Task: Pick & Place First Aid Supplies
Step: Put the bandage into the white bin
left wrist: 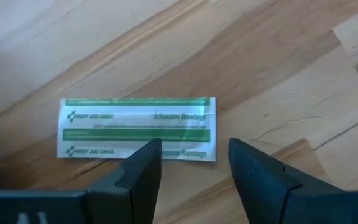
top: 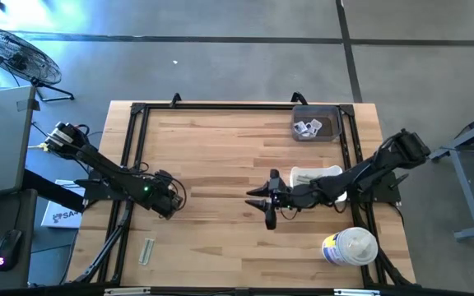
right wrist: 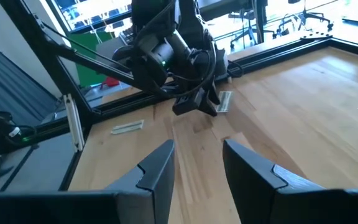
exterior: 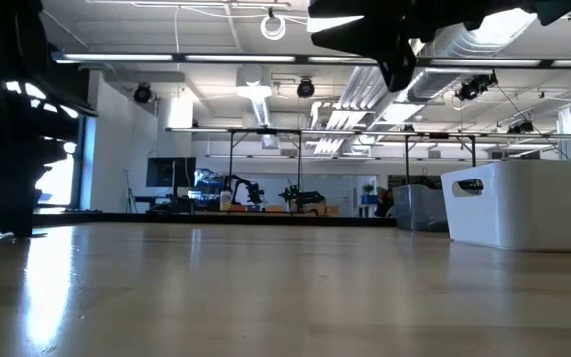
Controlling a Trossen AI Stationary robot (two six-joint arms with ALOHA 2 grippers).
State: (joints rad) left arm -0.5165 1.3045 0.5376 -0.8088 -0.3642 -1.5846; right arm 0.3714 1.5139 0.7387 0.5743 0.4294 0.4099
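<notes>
Open and empty, my left gripper (left wrist: 194, 163) hovers over a bandage strip (left wrist: 137, 127) near the tabletop's left edge. Flat paper could slip from my fingertips. My right gripper (top: 271, 205), also open, waits mid-table.

Your arms are all black, chunky joints, looped black cables, a green LED on the left arm (top: 146, 190), plus wedge-shaped matte fingers (left wrist: 145, 171).

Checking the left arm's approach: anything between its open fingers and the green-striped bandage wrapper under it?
Nothing visible. The left gripper hangs open directly above the green-striped white bandage wrapper on bare wooden table; no other object lies between them.
</notes>
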